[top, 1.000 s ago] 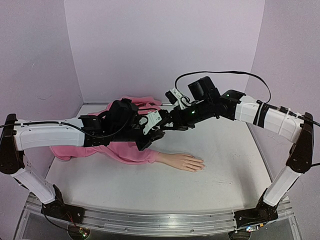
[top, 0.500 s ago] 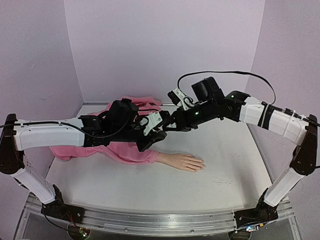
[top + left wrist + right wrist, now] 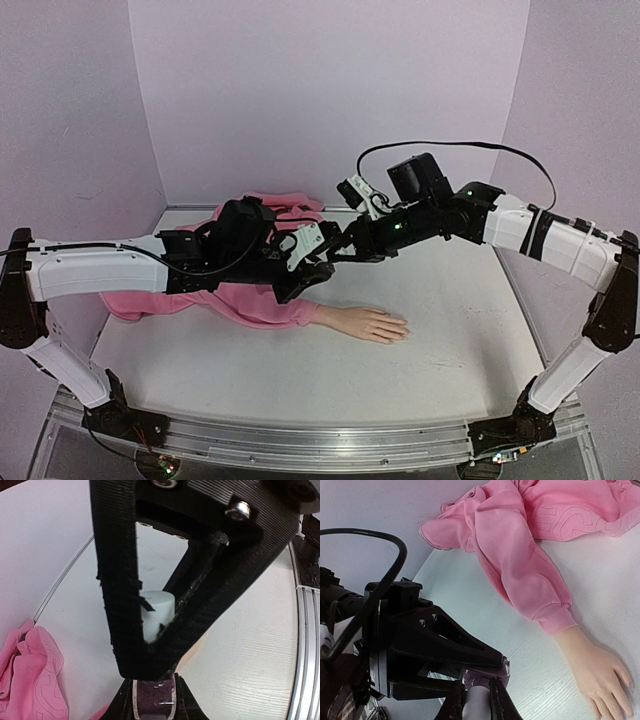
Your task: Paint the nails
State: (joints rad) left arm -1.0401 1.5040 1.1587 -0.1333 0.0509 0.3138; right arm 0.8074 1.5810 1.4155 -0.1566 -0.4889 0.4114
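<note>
A pale mannequin hand lies palm down on the table, its arm in a pink sleeve. Its nails are too small to make out; in the right wrist view the hand shows skin-toned fingers. Above the sleeve, my left gripper is shut on a small dark purple polish bottle. My right gripper meets it from the right, shut on the bottle's white cap. In the right wrist view my right gripper holds the cap just below the bottle's glass shoulder.
The pink garment is bunched at the back left, by the rear wall. A metal rail runs along the table's near edge. Purple walls enclose the white table at the back and both sides.
The right arm's forearm and wrist have shifted slightly to the right while the gripper stays on the cap. The left arm, the bottle and the mannequin hand have not moved.
</note>
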